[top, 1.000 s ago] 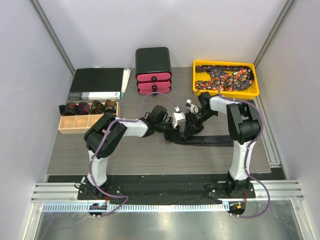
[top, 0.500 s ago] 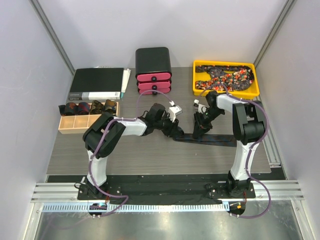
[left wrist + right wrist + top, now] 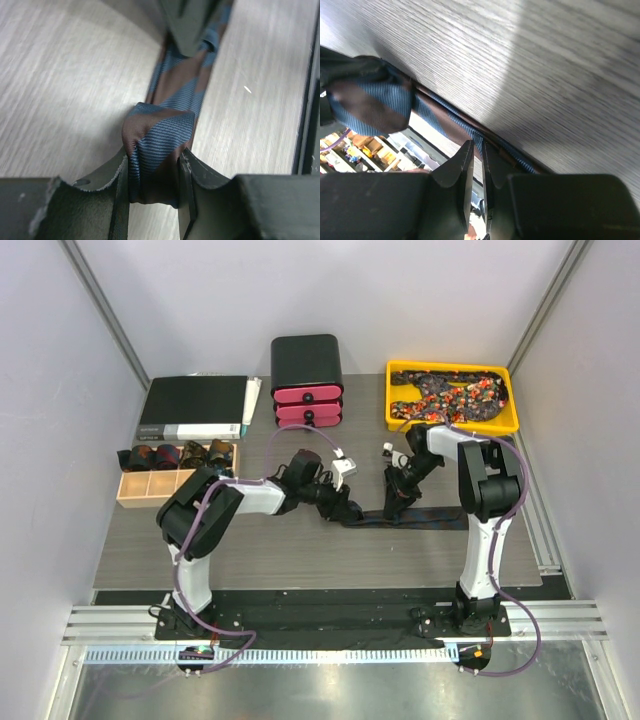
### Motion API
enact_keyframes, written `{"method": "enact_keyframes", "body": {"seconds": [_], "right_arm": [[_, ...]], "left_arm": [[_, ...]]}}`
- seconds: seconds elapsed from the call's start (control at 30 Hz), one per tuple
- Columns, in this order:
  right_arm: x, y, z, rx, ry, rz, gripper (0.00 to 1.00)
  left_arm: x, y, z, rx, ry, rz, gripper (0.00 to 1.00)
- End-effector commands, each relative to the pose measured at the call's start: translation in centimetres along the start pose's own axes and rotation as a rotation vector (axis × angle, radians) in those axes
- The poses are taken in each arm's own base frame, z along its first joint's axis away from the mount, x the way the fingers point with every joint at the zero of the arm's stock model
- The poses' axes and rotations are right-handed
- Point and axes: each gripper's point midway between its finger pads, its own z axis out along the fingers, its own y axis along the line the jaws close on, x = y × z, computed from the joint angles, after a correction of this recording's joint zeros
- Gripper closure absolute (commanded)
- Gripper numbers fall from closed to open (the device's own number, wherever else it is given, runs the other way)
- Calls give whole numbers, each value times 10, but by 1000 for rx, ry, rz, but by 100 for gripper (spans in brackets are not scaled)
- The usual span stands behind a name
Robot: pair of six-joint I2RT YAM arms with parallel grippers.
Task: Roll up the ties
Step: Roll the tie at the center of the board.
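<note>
A blue and brown striped tie (image 3: 435, 521) lies flat across the table in front of the arms. My left gripper (image 3: 343, 508) holds its left end. In the left wrist view this gripper (image 3: 152, 156) is shut on a small folded coil of the tie (image 3: 160, 132), and the rest of the strip runs away from it. My right gripper (image 3: 395, 508) stands a short way to the right on the same tie. In the right wrist view its jaws (image 3: 476, 147) are almost together, pinching the tie's edge (image 3: 445, 125) at their tips.
A yellow tray (image 3: 452, 427) at the back right holds several speckled ties (image 3: 450, 392). A wooden divided box (image 3: 175, 487) at the left holds rolled ties (image 3: 180, 454). A black box with pink drawers (image 3: 307, 380) and a black binder (image 3: 195, 408) stand at the back.
The two grippers, close together a second ago, have drawn apart along the tie. The right gripper moved right and down onto the strip and narrowed its jaws; the left kept its hold.
</note>
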Motion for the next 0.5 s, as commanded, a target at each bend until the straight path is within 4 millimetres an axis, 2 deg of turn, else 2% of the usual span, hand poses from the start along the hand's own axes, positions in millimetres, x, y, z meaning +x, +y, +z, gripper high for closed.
{"method": "enact_keyframes", "body": {"seconds": [0.0,0.07,0.13,0.17,0.3,0.33,0.37,0.4,0.43,0.47], "right_arm": [[-13,-52,16,214,1,-89,81],[-14,-53,16,218,2,-89,81],[-16,-53,15,220,1,-88,81],[-17,-53,16,222,1,-88,81],[-19,-51,16,213,-4,-94,81],[-21,-50,16,212,-6,-97,81],[-22,-50,16,211,-8,-100,81],[-24,-49,17,210,-8,-104,81],[-27,-49,16,210,-16,-107,81],[-30,-48,16,211,-20,-112,80]], "left_arm": [[-2,-22,-20,121,24,213,99],[13,-28,-27,156,69,246,99],[15,-31,-31,176,76,345,99],[27,-34,-34,187,132,350,99],[43,-25,-29,119,248,426,99],[54,-17,-24,69,307,416,99],[47,-14,-21,54,319,414,100],[55,-13,-22,44,362,386,100],[63,-2,-20,-19,407,367,100],[62,2,-19,-39,421,372,100]]}}
